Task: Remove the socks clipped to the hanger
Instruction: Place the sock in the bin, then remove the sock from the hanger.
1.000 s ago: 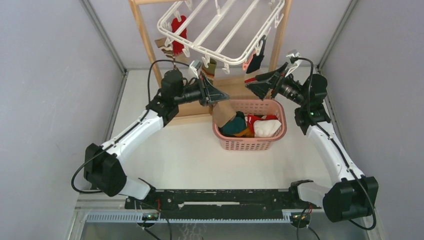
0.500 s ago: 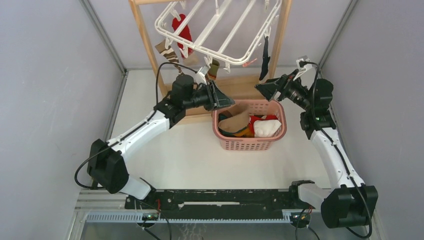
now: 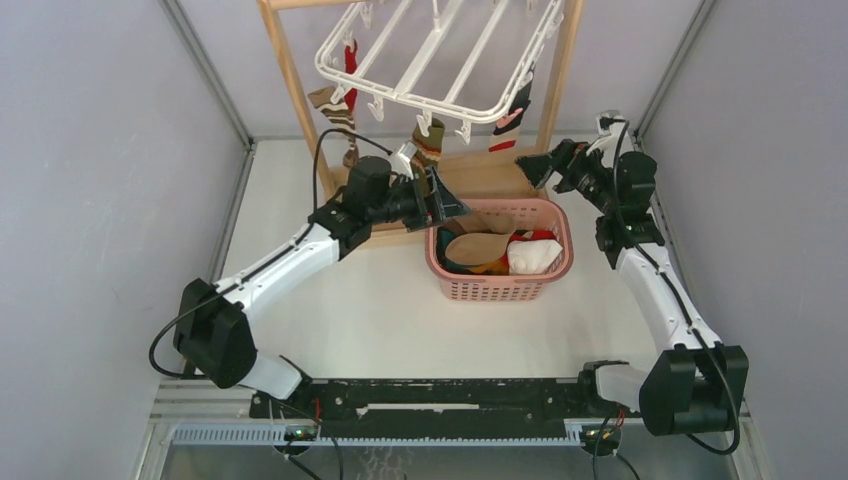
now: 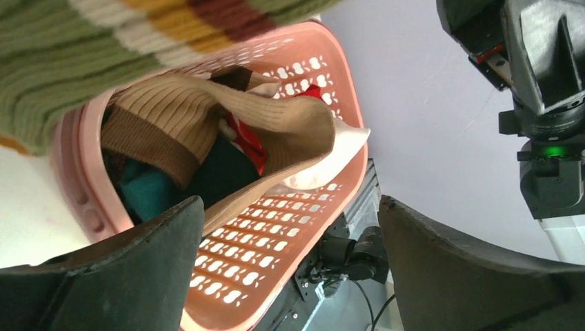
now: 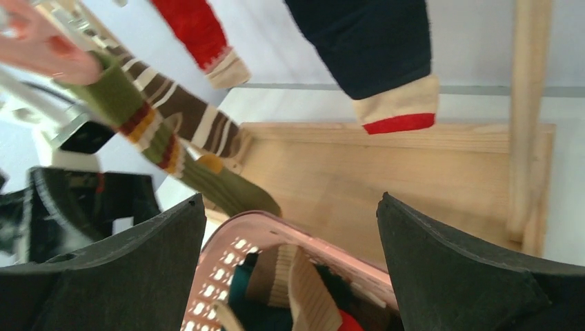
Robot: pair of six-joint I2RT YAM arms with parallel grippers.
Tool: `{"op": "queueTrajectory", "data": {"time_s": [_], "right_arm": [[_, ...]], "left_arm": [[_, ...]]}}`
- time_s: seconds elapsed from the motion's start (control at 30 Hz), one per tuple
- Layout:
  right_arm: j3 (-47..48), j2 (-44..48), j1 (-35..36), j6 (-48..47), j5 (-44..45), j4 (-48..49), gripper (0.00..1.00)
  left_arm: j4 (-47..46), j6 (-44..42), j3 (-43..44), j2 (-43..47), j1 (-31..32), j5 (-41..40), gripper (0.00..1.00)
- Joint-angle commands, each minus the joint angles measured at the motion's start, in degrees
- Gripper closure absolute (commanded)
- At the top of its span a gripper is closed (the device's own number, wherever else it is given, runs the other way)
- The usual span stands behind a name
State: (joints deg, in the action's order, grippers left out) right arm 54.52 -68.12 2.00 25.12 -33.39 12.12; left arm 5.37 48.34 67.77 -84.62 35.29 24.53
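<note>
Top external view: one white hanger (image 3: 430,103) hangs from the wooden stand (image 3: 288,70), cut off by the top edge. Four socks can be counted on it: a red sock (image 3: 349,62), a brown striped sock (image 3: 333,108), a green striped sock (image 3: 429,138) and a navy sock (image 3: 518,105). One pink basket (image 3: 500,285) stands on the table below, with a tan sock (image 3: 478,245) lying on top of a pile. White, red and teal fabric shows around it, but the pile is too tangled to count. The left gripper (image 3: 443,200) is at the basket's left rim and the right gripper (image 3: 530,165) is near its far right corner.

Left wrist view: the left gripper (image 4: 290,276) has its two fingers (image 4: 124,269) spread wide with nothing between them. The basket (image 4: 276,234) lies beyond, and the tan sock (image 4: 227,103) in it covers most of the others. The green striped sock (image 4: 83,62) fills the top left corner, cut off.

Right wrist view: the right gripper (image 5: 290,269) is also spread wide and holds nothing. All four hanging socks show, though only in part: red sock (image 5: 196,27), navy sock (image 5: 372,41), green striped sock (image 5: 159,131) and brown striped sock (image 5: 200,121). The clips are out of frame. A blurred pink shape at the top left cannot be made out.
</note>
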Motion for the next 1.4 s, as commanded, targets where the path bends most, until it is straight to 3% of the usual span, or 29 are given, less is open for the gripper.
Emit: {"op": "queueTrajectory", "data": {"time_s": [0.0,0.53,1.03,1.3,1.37], "right_arm": [[3.4,-0.7,1.7,-5.1,9.8,0.6,0.00],[6.0,-11.9,6.2,-8.1,21.1,15.8,0.00],[11.9,-24.0,9.5,-9.0,22.6,24.5,0.00],[18.3,-28.9,9.8,-7.9,30.0,20.2,0.01],[18.9,-29.5,9.7,-7.6,30.8,20.2,0.07]], "left_arm": [[3.5,-4.4,-1.1,4.8,0.7,-3.3,0.00],[9.6,-8.5,-0.2,9.0,1.0,-7.2,0.00],[14.2,-11.6,2.0,11.0,1.0,-9.0,0.00],[15.0,-12.2,2.1,11.4,1.0,-9.0,0.00],[15.0,-12.2,2.2,11.4,1.0,-9.0,0.00]]}}
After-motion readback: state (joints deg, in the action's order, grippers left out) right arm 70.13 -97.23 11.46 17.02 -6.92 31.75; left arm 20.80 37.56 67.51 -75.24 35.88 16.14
